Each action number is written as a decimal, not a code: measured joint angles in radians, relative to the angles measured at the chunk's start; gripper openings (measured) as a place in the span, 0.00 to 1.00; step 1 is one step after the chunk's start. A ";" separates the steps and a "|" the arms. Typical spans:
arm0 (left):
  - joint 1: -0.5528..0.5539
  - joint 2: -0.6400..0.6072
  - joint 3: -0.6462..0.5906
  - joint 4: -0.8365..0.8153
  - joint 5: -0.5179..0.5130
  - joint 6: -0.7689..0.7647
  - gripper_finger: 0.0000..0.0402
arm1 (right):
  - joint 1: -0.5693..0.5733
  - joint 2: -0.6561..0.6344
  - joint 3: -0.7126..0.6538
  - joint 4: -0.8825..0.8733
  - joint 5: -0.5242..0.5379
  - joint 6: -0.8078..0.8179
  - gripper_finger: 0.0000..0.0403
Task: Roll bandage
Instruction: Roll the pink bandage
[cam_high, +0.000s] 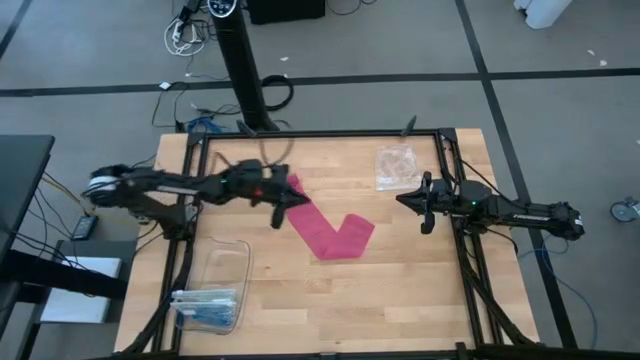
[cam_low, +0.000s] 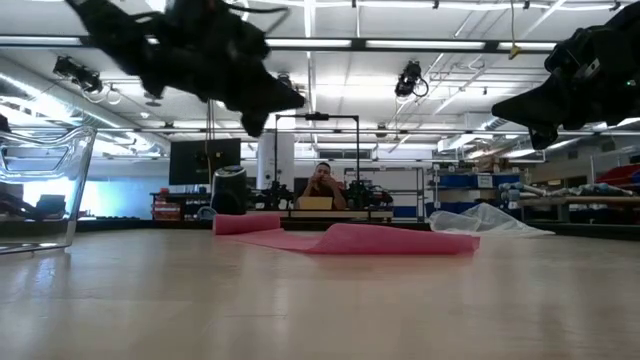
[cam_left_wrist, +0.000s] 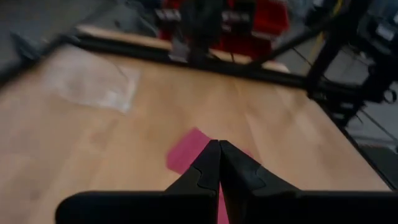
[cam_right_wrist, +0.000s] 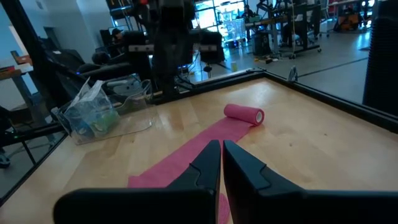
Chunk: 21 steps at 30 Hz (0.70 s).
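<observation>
The magenta-pink bandage (cam_high: 330, 235) lies on the wooden table. Its rolled end (cam_right_wrist: 244, 114) is at the far left, and a flat strip (cam_low: 350, 240) runs toward the near side, then bends back in a V toward the right. My left gripper (cam_high: 301, 200) is shut and empty. It hangs in the air above the strip, close to the roll, and is well clear of the table in the low view (cam_low: 296, 100). The strip shows beneath its fingers in the left wrist view (cam_left_wrist: 186, 152). My right gripper (cam_high: 403, 199) is shut and empty, raised at the table's right (cam_low: 498, 107), pointing at the bandage.
A clear plastic bag (cam_high: 396, 166) lies at the far right of the table. A clear plastic box with blue contents (cam_high: 212, 290) stands at the near left. A black frame (cam_high: 320, 133) runs round the table. A person sits in the room beyond (cam_low: 322, 182).
</observation>
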 joint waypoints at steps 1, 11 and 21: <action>-0.010 0.047 0.029 -0.001 0.001 0.006 0.04 | 0.000 0.000 0.000 0.000 0.000 0.000 0.06; -0.086 0.371 0.282 -0.085 -0.075 0.100 0.15 | 0.000 0.000 0.000 0.000 0.000 0.000 0.06; -0.085 0.649 0.541 -0.200 -0.150 0.099 0.29 | 0.000 0.000 0.000 0.000 0.000 0.000 0.06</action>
